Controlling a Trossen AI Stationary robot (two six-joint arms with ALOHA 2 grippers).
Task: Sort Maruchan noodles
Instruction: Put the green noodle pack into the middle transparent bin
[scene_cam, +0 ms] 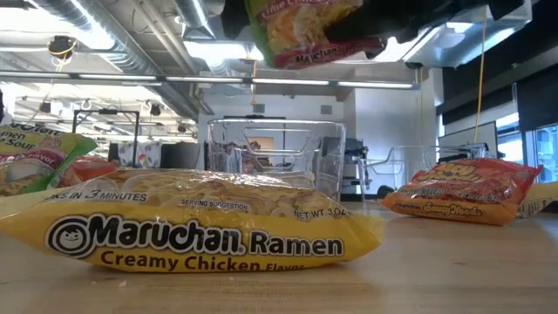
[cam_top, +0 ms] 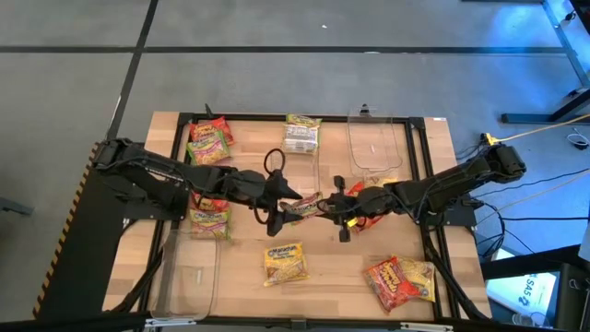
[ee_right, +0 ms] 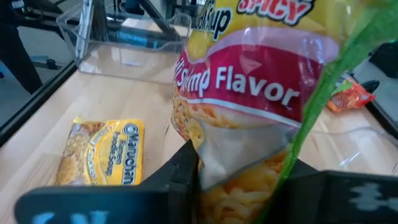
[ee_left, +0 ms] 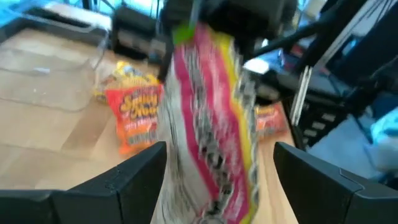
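Note:
A red, yellow and green Maruchan noodles packet (cam_top: 302, 205) hangs in the air over the middle of the table, between my two grippers. My right gripper (ee_right: 242, 180) comes from the table's right and is shut on it. My left gripper (ee_left: 221, 180) comes from the table's left and is open, with one finger on each side of the packet's other end (ee_left: 211, 130). More noodle packets lie flat on the table: a yellow one (cam_top: 285, 262) near the front, a red and a yellow one (cam_top: 398, 279) at the front right, and others at the left (cam_top: 208, 140). My right gripper pinches one short end of the packet (ee_right: 239, 155) between its two fingers, coming nearly level from the table's right. The packet is lifted clear of the table (scene_cam: 305, 35) and reaches out toward my left gripper. My left gripper: one finger (ee_left: 311, 180) stands clear of the packet; whether the other finger (ee_left: 130, 180) touches it, I cannot tell.
Clear plastic bins stand at the far right (cam_top: 376, 146) and the near left (cam_top: 189, 272). A green-and-white packet (cam_top: 301, 134) lies at the far middle. A red packet (cam_top: 373, 218) lies under my right arm. Bare wood shows in the near middle.

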